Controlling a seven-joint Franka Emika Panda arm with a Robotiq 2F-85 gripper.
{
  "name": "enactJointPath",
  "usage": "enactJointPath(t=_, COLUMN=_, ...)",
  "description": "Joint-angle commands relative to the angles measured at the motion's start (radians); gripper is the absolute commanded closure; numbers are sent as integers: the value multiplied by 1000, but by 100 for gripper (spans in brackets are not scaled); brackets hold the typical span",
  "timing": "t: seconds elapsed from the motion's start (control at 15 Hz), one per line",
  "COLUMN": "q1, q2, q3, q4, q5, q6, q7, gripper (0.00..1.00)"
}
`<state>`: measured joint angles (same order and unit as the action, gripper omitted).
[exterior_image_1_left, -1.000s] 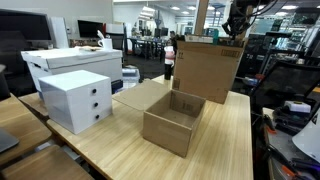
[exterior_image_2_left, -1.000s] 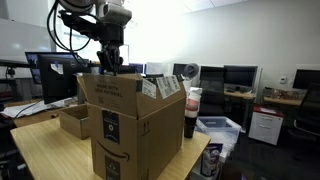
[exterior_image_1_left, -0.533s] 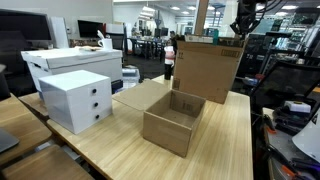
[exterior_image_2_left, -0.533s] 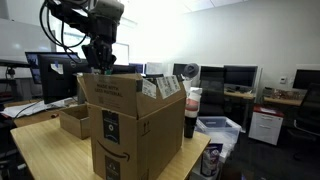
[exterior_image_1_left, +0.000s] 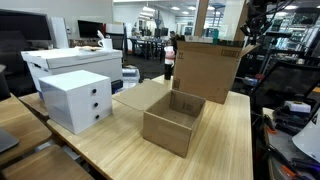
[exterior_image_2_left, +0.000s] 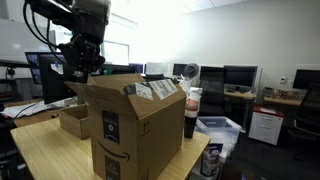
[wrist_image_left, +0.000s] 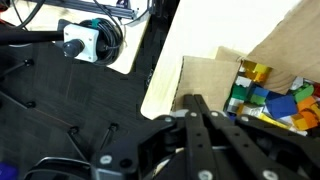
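Behind your wooden table (exterior_image_1_left: 215, 150) stretches an open-plan office. The tall cardboard box (exterior_image_2_left: 130, 125) stands on the table. Your gripper (exterior_image_2_left: 84, 70) hangs at the box's upper rim, jaws pressed together with nothing visibly between them. Coloured blocks (wrist_image_left: 268, 95) lie inside the box, and a small open carton (exterior_image_1_left: 172, 122) sits just beside it.

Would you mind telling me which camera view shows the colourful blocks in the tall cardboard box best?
The wrist view: it looks down past the end effector onto the colourful blocks, seen at its right edge. Both exterior views show only the tall cardboard box from outside; its walls hide the blocks.
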<state>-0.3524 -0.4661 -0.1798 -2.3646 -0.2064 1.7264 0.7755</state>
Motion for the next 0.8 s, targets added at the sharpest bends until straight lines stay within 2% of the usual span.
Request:
enactJointPath(t=0.0, q1=-14, q2=-27, q3=6, q4=-49, q5=-1, q6=14, q7=10, gripper=91)
enactJointPath(t=0.2, q1=-15, q2=-13, q3=-4, q4=-79, q5=3, q6=39, q7=0, gripper=95)
enactJointPath(t=0.27, q1=-17, q2=-9, q3=-5, q4=-89, q5=-1, q6=50, q7=2, gripper=92)
enactJointPath(t=0.33, q1=-19, q2=-4, q3=-6, q4=-95, q5=-4, q6=55, q7=8, gripper=67)
enactJointPath(t=0.47, q1=-22, q2=2, q3=-10, q4=-107, q5=-3, q6=72, q7=8, gripper=66)
enactJointPath(t=0.73, q1=-31, q2=6, q3=-7, q4=-124, q5=-6, q6=138, q7=17, gripper=43)
